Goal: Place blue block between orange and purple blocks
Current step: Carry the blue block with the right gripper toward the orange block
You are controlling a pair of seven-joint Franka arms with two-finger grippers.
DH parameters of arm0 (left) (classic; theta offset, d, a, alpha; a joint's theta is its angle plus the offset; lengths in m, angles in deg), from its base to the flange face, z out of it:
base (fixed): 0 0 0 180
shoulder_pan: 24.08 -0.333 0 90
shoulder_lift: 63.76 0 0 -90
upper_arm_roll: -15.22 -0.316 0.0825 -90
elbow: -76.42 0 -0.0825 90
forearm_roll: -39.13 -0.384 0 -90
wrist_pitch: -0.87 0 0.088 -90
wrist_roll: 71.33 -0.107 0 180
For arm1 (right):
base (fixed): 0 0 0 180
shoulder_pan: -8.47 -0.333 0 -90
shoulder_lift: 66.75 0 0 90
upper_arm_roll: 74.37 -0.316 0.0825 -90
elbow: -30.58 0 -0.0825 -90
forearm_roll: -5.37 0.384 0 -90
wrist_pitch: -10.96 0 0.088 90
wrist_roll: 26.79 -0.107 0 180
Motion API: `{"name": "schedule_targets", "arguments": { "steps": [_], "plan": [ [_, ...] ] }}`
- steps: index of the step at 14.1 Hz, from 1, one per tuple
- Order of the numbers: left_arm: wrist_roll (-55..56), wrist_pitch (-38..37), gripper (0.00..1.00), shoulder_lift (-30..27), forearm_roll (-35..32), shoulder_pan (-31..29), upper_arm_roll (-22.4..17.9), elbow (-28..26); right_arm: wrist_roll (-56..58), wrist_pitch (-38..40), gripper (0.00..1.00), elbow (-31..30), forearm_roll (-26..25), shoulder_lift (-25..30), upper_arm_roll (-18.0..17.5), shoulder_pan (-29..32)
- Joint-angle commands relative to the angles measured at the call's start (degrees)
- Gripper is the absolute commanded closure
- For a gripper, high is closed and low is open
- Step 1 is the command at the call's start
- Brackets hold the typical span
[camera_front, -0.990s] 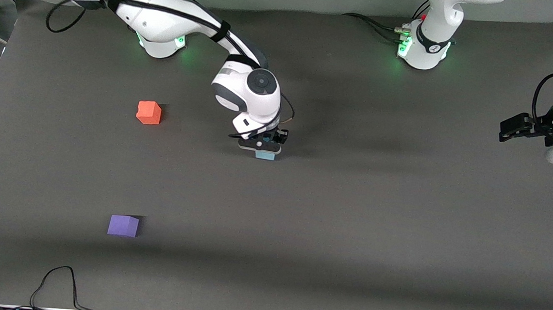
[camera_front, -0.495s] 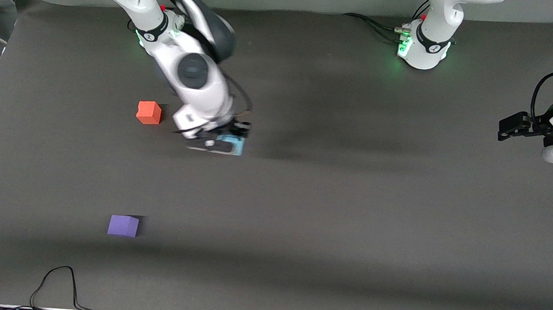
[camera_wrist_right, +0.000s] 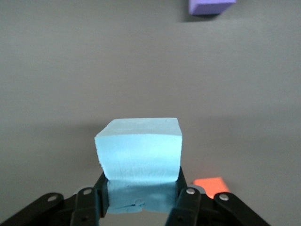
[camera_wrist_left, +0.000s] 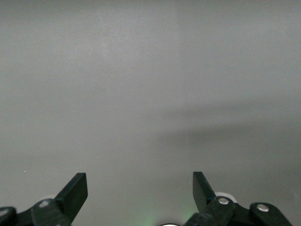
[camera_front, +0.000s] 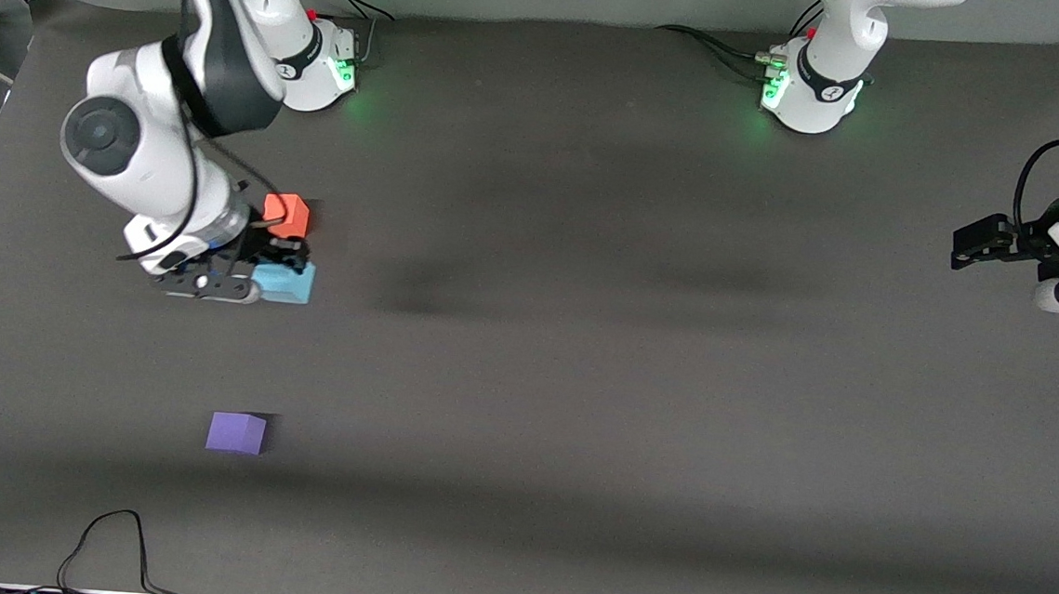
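Note:
My right gripper (camera_front: 272, 272) is shut on the light blue block (camera_front: 286, 282), which it holds high above the mat beside the orange block (camera_front: 287, 215). In the right wrist view the blue block (camera_wrist_right: 139, 149) sits squeezed between the two fingers, with the orange block (camera_wrist_right: 211, 186) low in the picture and the purple block (camera_wrist_right: 210, 6) at the top edge. The purple block (camera_front: 237, 432) lies nearer the front camera than the orange one. My left gripper (camera_front: 963, 250) waits open and empty over the left arm's end of the table; its fingers (camera_wrist_left: 75, 192) stand wide apart.
A black cable (camera_front: 107, 547) loops on the mat near the front edge, closer to the front camera than the purple block. The two arm bases (camera_front: 810, 88) stand along the back edge of the dark grey mat (camera_front: 579, 384).
My right gripper has carried the blue block from the middle of the table toward the right arm's end, to a spot beside the orange block. The left arm has barely moved.

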Motion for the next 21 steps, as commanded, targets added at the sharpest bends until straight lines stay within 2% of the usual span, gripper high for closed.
{"name": "schedule_targets", "arguments": {
  "steps": [1,4,7,17,20,21],
  "plan": [
    [-0.86,-0.23,0.0,-0.63,-0.01,0.96,-0.65,-0.43,7.51,-11.91,0.55,-10.17,1.63,0.48,3.82,-0.66],
    [-0.86,0.48,0.0,-0.72,0.08,1.05,-0.56,-0.43,13.93,-21.78,0.55,-12.75,1.63,-5.48,7.95,-0.58],
    [-0.86,0.74,0.0,-0.63,0.08,1.05,-0.56,-0.43,14.65,-27.68,0.54,-13.98,1.63,-10.16,8.49,-0.58],
    [-0.86,1.35,0.0,-0.63,0.08,1.05,-0.64,-0.52,15.52,-31.91,0.52,-14.34,1.63,-13.59,8.75,-0.31],
    [-0.86,1.35,0.0,-0.63,0.08,1.14,-0.56,-0.43,16.49,-32.18,0.51,-14.34,1.63,-13.94,9.81,-0.31],
    [-0.86,1.44,0.0,-0.63,0.08,1.14,-0.56,-0.43,17.01,-32.27,0.45,-14.34,1.63,-14.03,9.89,-0.31]
  ]
}}
